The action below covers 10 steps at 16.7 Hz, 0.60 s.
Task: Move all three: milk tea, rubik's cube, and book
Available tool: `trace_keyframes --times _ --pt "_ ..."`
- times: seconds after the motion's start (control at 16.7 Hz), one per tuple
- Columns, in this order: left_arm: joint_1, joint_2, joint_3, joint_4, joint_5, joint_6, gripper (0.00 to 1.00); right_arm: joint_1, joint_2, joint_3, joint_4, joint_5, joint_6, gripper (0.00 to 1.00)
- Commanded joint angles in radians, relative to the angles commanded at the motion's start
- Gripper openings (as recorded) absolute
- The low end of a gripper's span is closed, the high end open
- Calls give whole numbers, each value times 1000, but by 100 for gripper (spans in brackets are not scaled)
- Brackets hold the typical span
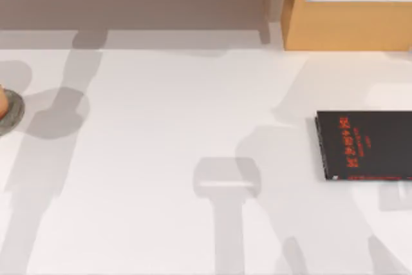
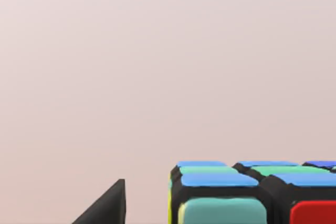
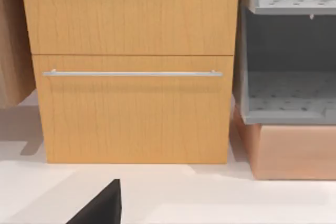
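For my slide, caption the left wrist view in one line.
Rubik's cube close before the left wrist camera, blue stickers on top, one dark fingertip beside it.

White table (image 1: 161, 159) — wooden drawer cabinet (image 3: 131, 66), grey shelves (image 3: 289, 93) behind.

Matte black, wedge-shaped fingertip (image 2: 107, 205) on each gripper
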Motion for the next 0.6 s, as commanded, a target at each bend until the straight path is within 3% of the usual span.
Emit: trace_keyframes --times 0.3,0.6 --pt "-6 -92 -132 34 -6 4 100 0 0 0 0 0 0 100" --pt "-2 -104 -146 38 -7 4 100 0 0 0 0 0 0 100"
